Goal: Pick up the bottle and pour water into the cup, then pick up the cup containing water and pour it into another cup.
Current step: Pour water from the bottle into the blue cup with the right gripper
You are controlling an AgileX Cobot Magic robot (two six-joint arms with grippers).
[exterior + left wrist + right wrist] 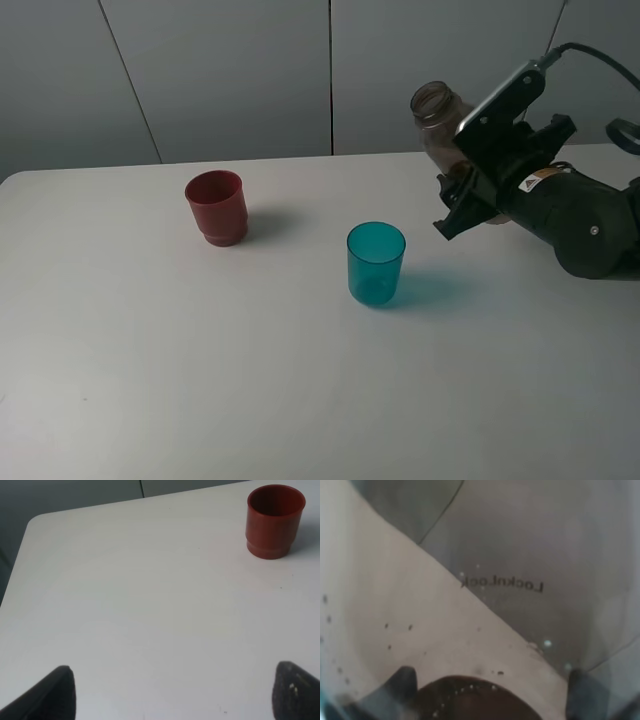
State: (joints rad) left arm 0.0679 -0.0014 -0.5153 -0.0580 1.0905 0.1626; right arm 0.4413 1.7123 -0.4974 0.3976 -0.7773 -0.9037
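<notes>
bottle, clamped in the closed right gripper, is held high near the teal cup, presumably ready for pouring, while the left gripper hangs open, empty.

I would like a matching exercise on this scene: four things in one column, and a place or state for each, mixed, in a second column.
1. bottle
2. teal cup
3. red cup
4. left pincer

A. open, holding nothing
B. upright, left part of the table
C. gripped by the right pincer
D. upright, near the table's middle

Pairs: 1-C, 2-D, 3-B, 4-A
</notes>
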